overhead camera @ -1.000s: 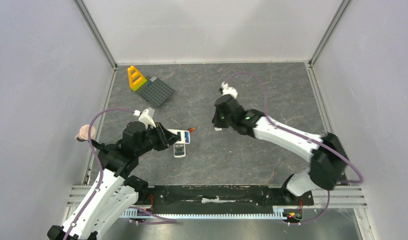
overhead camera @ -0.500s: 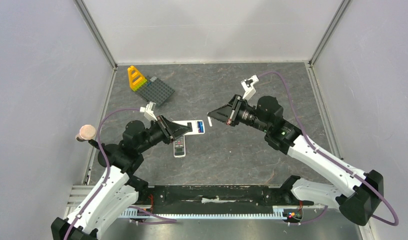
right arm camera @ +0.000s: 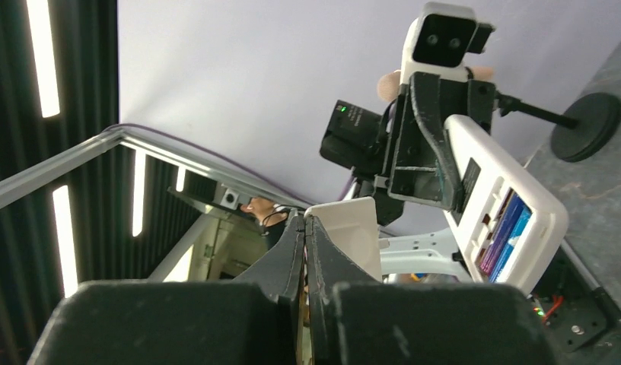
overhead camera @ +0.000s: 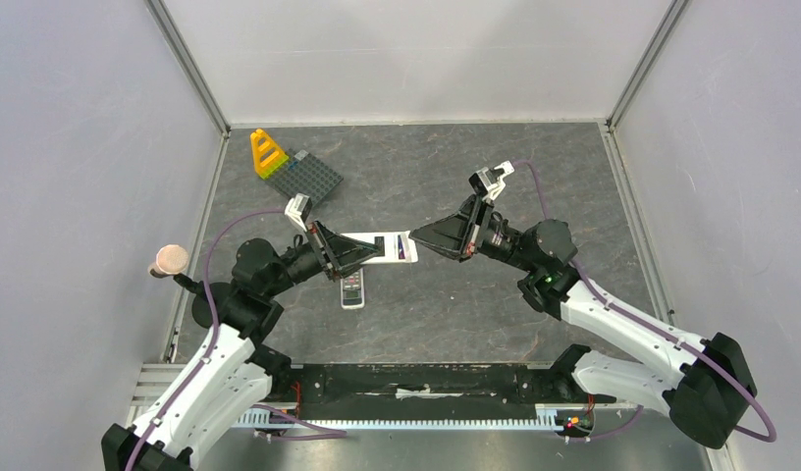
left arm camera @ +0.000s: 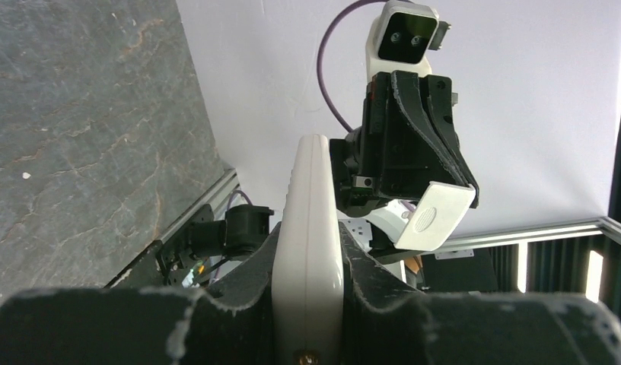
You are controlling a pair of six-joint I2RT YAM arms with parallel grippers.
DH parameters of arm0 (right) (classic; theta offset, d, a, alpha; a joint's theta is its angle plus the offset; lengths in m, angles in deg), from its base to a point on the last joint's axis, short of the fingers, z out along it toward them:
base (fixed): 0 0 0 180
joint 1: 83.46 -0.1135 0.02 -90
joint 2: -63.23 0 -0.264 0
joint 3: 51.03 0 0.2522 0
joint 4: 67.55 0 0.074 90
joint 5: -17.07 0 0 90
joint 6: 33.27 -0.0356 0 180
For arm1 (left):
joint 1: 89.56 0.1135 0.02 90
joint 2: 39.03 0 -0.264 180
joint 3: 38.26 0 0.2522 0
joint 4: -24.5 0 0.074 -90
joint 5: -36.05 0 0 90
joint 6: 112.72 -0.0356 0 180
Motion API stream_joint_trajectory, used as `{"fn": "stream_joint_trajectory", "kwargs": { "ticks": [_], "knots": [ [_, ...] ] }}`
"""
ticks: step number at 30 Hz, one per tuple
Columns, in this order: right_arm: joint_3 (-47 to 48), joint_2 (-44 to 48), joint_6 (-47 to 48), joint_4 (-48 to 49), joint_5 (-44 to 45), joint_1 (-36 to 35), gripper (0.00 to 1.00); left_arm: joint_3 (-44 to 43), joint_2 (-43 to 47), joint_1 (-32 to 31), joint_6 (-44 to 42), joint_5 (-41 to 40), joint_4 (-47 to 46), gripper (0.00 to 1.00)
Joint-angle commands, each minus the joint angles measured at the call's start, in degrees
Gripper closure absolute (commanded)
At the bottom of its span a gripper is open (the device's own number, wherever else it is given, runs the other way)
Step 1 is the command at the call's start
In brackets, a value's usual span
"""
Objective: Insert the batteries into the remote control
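1. Right wrist view, nearest: my right pincer [right arm camera: 304,228] is clamped flat on the white battery cover [right arm camera: 355,228].
2. Beyond it, the white remote [right arm camera: 513,176] is held off the table [overhead camera: 455,304] by my left pincer [overhead camera: 360,253]. Its open bay faces me, with the blue-purple batteries [right arm camera: 505,232] seated crosswise inside.
3. Left wrist view shows the remote edge-on only, fingers [left arm camera: 372,281] tight on both flanks. The bay is hidden there.
4. Top external view: the remote's long axis runs straight between my two pincers, and the cover sits just beside its free end. I cannot tell if they touch.
5. My judgement: the right arm closes the bay, sliding the cover along that axis.
6. Farther off: a second remote [overhead camera: 352,291] lies on the table below, and a brick plate [overhead camera: 311,180] at the far left.
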Motion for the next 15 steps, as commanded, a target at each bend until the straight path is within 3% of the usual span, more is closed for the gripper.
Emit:
{"fn": "stream_joint_trajectory", "kwargs": {
  "ticks": [1, 15],
  "knots": [
    [-1.6, 0.7, -5.1, 7.1, -0.9, 0.2, 1.0, 1.0, 1.0, 0.1, 4.9, 2.1, -7.1, 0.98],
    [-6.6, 2.0, -8.3, 9.8, 11.7, -2.0, 1.0, 3.3, 2.5, 0.1, 10.3, 0.9, -11.0, 0.98]
  ]
}}
